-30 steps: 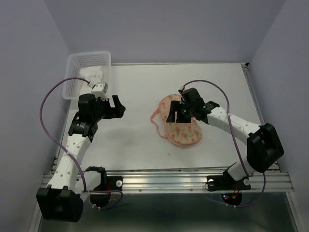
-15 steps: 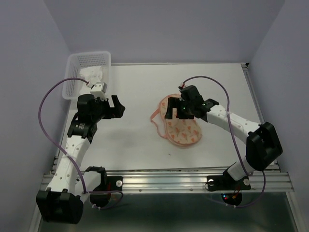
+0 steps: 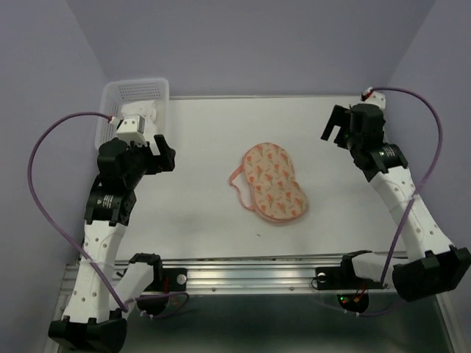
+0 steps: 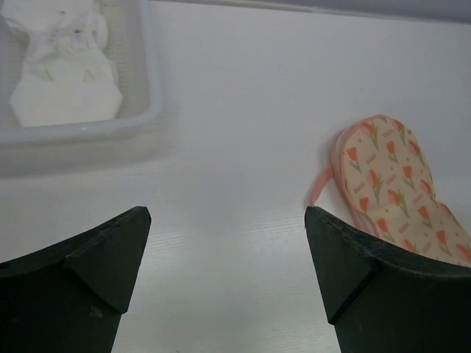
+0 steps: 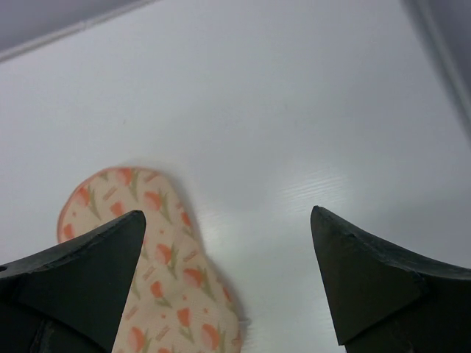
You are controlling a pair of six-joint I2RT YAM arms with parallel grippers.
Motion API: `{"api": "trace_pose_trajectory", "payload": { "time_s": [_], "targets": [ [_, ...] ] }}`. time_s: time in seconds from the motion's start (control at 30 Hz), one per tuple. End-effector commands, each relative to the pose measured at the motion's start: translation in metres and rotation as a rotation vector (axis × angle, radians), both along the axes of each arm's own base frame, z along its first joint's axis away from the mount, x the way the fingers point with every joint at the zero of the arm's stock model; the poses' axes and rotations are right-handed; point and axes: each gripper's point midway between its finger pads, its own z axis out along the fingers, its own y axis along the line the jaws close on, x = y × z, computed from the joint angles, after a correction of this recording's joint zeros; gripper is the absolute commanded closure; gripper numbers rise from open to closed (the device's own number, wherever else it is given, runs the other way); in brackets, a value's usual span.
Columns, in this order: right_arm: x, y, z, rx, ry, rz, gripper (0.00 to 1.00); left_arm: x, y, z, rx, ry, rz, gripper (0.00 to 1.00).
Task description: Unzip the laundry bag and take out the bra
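Well, the laundry bag [image 3: 274,182] lies flat mid-surface [image 3: 206,132], and the bra [image 4: 62,73] sits in the white basket [image 4: 151,88] far to its left, so removal looks done. Left hand [image 4: 224,243] and right hand [image 5: 228,228] hang wide and empty, well off either side of the bag, likely parked clear.

Left gripper [image 4: 225,213], right gripper [image 5: 227,213] — jaws wide.

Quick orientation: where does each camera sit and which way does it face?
Top: above and behind the bases, looking down on the table, bag and basket; left arm and right arm show.
Left wrist: on the left arm, facing basket and bag; left end effector open at the bottom.
Right wrist: on the right arm, facing table and bag; right end effector open at the bottom.
Shared: all see the bag.
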Motion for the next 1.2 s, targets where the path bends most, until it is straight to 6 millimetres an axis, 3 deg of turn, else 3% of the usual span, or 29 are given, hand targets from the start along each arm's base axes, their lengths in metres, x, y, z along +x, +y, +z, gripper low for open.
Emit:
{"api": "trace_pose_trajectory", "payload": {
  "time_s": [0.0,0.1,0.2,0.3,0.43,0.63,0.83,0.97,1.17],
  "targets": [
    [-0.039,-0.060,0.093,-0.162,-0.221,-0.214,0.00,-0.017,0.030,0.060,0.079,-0.130,0.135,0.01],
    [-0.076,-0.082,0.141,-0.180,-0.350,-0.282,0.00,-0.035,0.042,0.107,0.069,-0.244,0.196,0.01],
    [-0.112,-0.096,0.180,-0.183,-0.462,-0.317,0.00,-0.047,0.048,0.129,0.070,-0.303,0.234,0.01],
    [-0.143,-0.100,0.207,-0.164,-0.559,-0.295,0.00,-0.070,0.055,0.158,0.063,-0.397,0.258,0.01],
    [-0.172,-0.103,0.221,-0.169,-0.633,-0.263,0.00,-0.109,0.067,0.185,0.067,-0.525,0.293,0.01],
    [-0.199,-0.105,0.221,-0.177,-0.687,-0.232,0.00,-0.155,0.084,0.189,0.103,-0.618,0.342,0.01],
    [-0.210,-0.106,0.219,-0.168,-0.708,-0.217,0.00,-0.190,0.100,0.175,0.121,-0.635,0.407,0.01],
    [-0.210,-0.102,0.218,-0.158,-0.712,-0.196,0.00,-0.203,0.105,0.170,0.107,-0.653,0.425,0.01],
    [-0.210,-0.098,0.215,-0.148,-0.713,-0.172,0.00,-0.202,0.104,0.161,0.114,-0.625,0.417,0.01]
  ]
}}
